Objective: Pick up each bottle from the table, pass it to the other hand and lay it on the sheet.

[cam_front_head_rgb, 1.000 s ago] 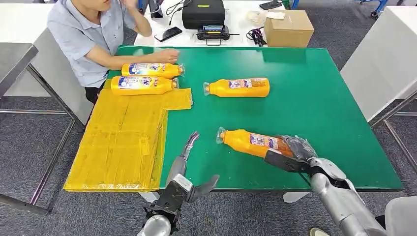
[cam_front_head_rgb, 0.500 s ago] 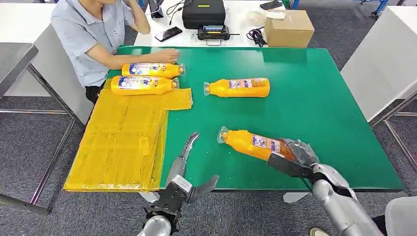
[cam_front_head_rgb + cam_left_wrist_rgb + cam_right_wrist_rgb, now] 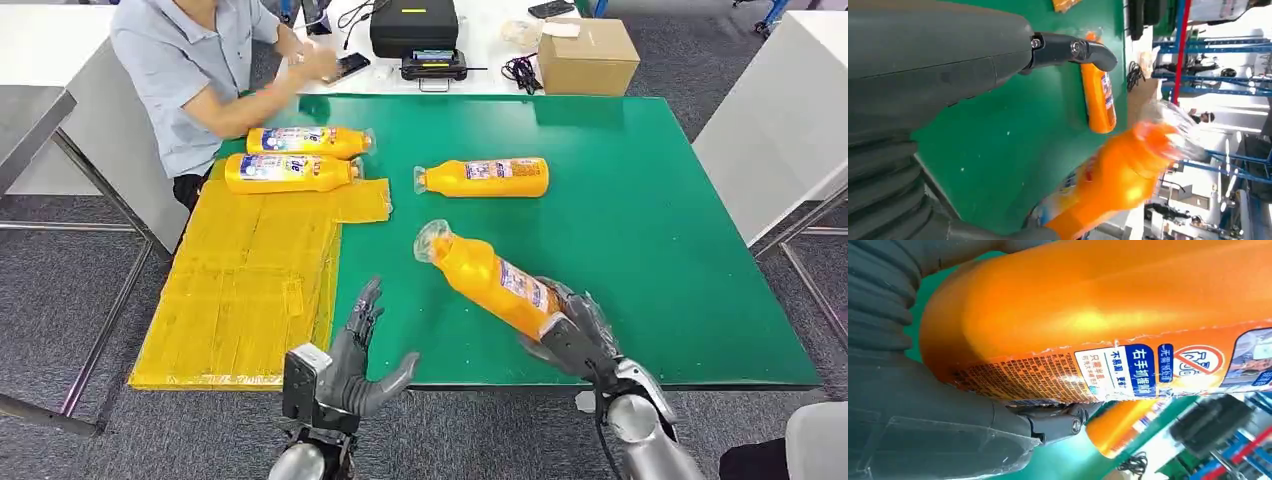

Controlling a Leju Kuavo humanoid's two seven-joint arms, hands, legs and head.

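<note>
My right hand (image 3: 570,335) grips the base of an orange bottle (image 3: 485,277) and holds it lifted above the green table (image 3: 660,240), its clear cap pointing up and to the left. The same bottle (image 3: 1108,320) fills the right wrist view, and it appears blurred in the left wrist view as the held bottle (image 3: 1113,185). My left hand (image 3: 355,355) hovers at the table's near edge, fingers spread, holding nothing. Another orange bottle (image 3: 483,178) lies mid-table. Two more bottles (image 3: 290,157) lie side by side at the far end of the yellow sheet (image 3: 245,290).
A person (image 3: 190,70) sits at the far left corner, a hand raised near a phone (image 3: 345,68). A cardboard box (image 3: 585,55) and a black case (image 3: 413,25) stand on the white table behind. A white table edge (image 3: 770,140) is at the right.
My right hand has lifted the bottle off the table and tilted its cap end upward. My left hand has turned. The person's hand has left the green table.
</note>
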